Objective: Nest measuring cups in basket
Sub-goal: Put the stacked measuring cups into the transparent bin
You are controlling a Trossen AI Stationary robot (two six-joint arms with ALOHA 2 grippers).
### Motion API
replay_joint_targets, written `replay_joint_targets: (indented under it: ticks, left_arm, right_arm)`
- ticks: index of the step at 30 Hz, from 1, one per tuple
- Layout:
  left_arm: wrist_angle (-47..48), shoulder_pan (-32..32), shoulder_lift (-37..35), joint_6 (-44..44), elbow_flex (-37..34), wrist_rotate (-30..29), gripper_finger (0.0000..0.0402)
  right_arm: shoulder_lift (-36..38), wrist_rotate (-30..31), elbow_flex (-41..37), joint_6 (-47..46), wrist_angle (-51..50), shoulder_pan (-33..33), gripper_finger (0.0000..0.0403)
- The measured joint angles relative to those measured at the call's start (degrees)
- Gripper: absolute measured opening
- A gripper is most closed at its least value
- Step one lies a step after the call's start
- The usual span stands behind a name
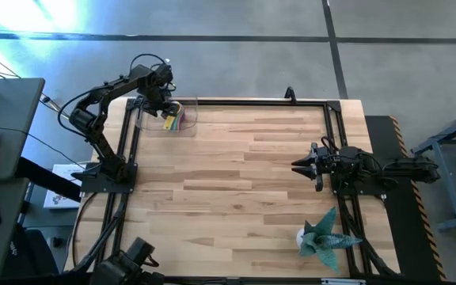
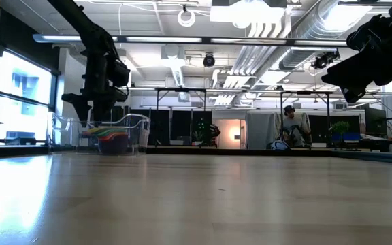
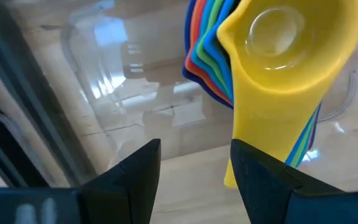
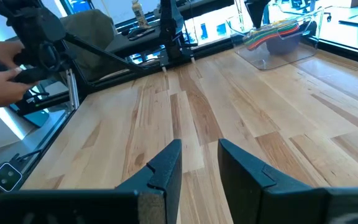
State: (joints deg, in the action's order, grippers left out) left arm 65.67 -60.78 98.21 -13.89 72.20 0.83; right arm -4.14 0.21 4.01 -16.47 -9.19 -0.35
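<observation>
Measuring cups (image 3: 272, 56) nested, yellow uppermost, apparently inside the clear basket (image 3: 98, 93).

No text, label, brand, number or sign is legible anywhere in these views.

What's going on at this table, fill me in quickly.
The left pincer hangs open just above the clear basket at the table's far left corner. The measuring cups already sit nested inside it, yellow on top, and nothing is gripped. The right pincer waits open over bare wood on the right side. A spiky teal figure lies untouched near the right front corner.
</observation>
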Motion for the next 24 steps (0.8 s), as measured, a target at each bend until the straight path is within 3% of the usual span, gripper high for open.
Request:
replay_joint_targets:
  ticks: [24]
  left_arm:
    - [1.6, 1.1, 0.4, -4.0, 0.0, -1.9, 0.0186]
  right_arm:
    - [0.0, 0.0, 0.0, 0.0, 0.0, 0.0, 0.0096]
